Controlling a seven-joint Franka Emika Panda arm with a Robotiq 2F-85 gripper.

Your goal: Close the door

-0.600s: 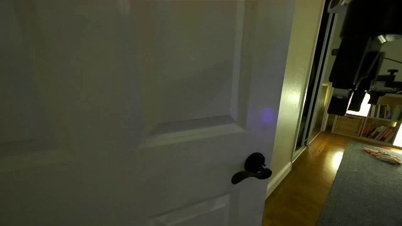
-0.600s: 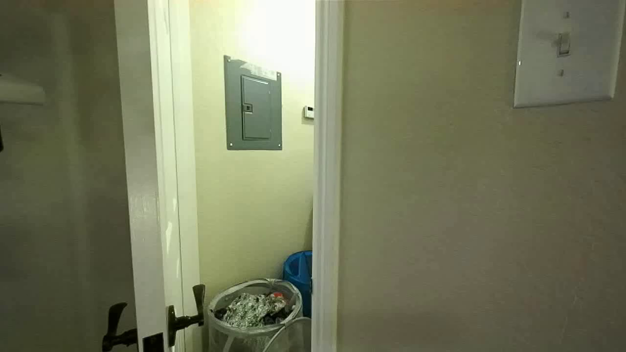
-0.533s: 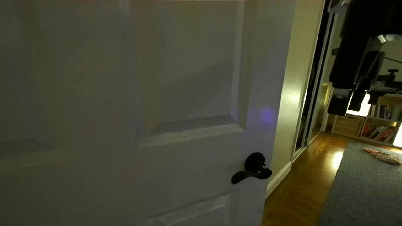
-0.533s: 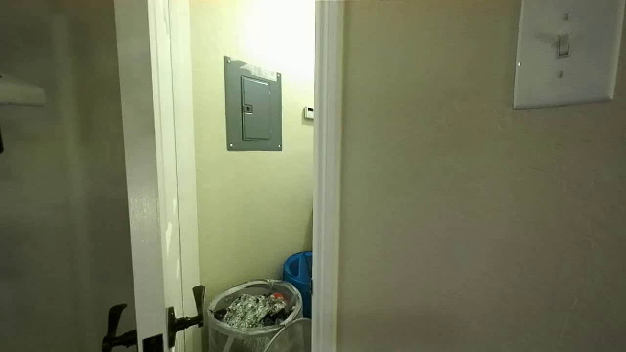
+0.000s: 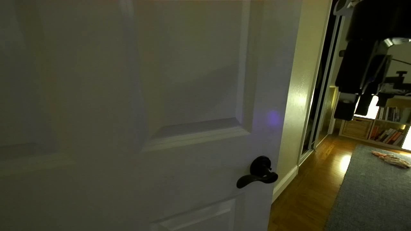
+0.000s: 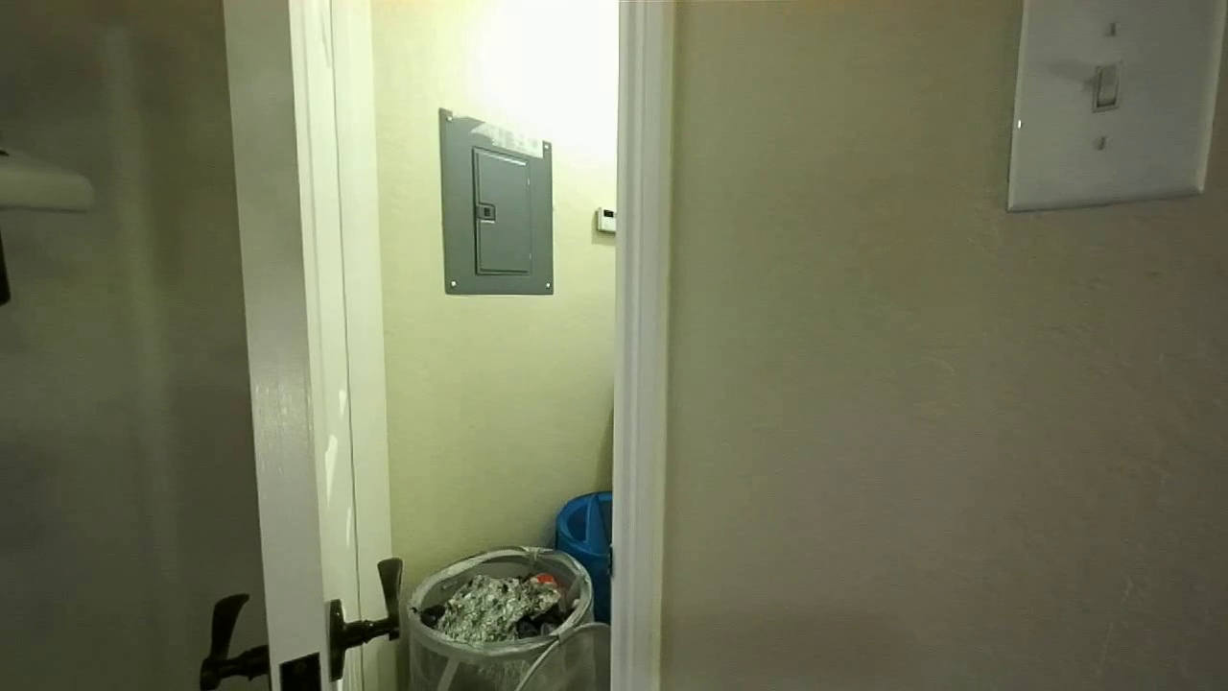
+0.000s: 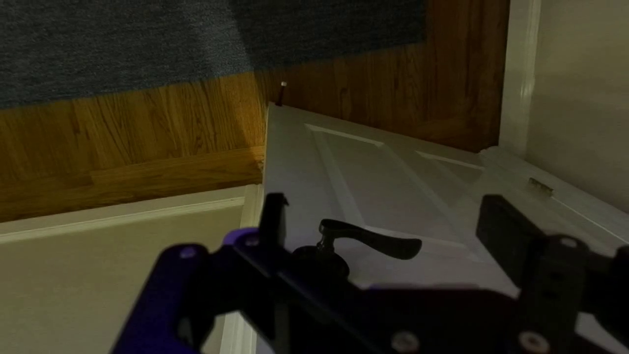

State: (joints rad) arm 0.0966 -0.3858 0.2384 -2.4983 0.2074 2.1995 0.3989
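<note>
The tool (image 7: pixel 383 216) has its fingers (image 7: pixel 506 236) spread wide, with nothing held. Beyond them, seen through the gap, is the lever handle (image 7: pixel 378 240) of the white panelled door (image 5: pixel 192 96), whose face is turned toward the tool. The wrist view is dim, so how near the fingertips are to the panel is hard to judge; an exterior view shows the tool apart from the handle.

I judge the task early. The door is ajar: past its free edge, an open gap runs to the white frame (image 6: pixel 641 384). Left to do, it seems, are making contact, pushing the door away from the tool until that gap is gone, and latching it.

Below the tool lie a wooden floor (image 7: pixel 162 128) and a grey-blue rug (image 7: pixel 123 49); behind it, in an exterior view, is a bookshelf (image 5: pixel 391 123). On the door's far side from the tool are a filled mesh hamper (image 6: pixel 436 662), a blue bin (image 6: pixel 597 566) and a grey electrical panel (image 6: pixel 504 216) on the wall.
</note>
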